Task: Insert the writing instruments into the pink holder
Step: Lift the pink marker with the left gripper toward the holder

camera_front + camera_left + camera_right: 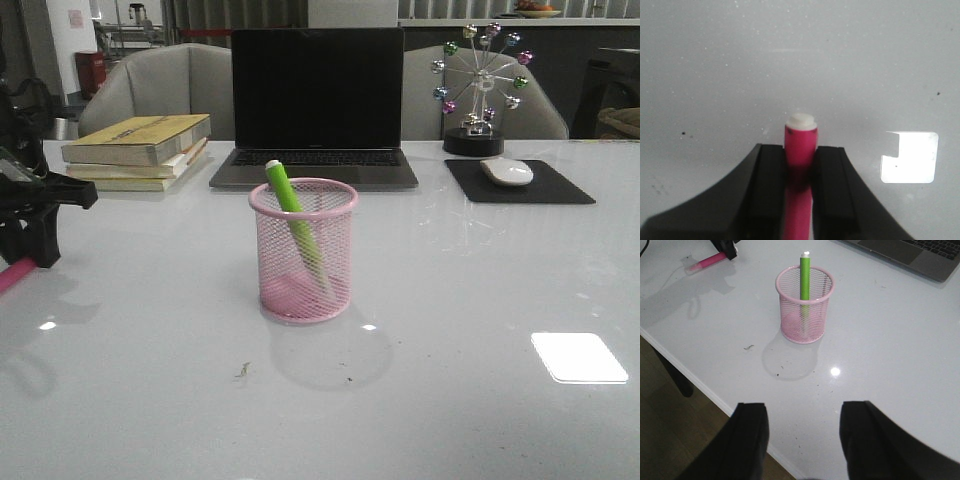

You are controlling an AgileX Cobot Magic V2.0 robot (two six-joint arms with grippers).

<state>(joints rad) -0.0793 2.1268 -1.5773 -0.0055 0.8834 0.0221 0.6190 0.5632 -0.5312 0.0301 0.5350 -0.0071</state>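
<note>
The pink wire-mesh holder [304,250] stands mid-table, also seen from the right wrist [805,305]. A lime green marker [292,215] leans inside it, its whitish end above the rim [804,277]. The magenta pink marker [800,145] lies low at the table's left edge [12,275], whitish end pointing away from the wrist camera. My left gripper [800,152] is shut on that marker's barrel, seen at far left in the front view [30,245]. My right gripper [802,412] hangs open and empty above the table's near edge, well short of the holder.
A laptop [317,105] stands behind the holder, with stacked books [140,150] to its left. A mouse [507,171] on a black pad [520,182] and a ferris-wheel ornament [480,85] sit at back right. The table edge [710,390] runs under the right gripper.
</note>
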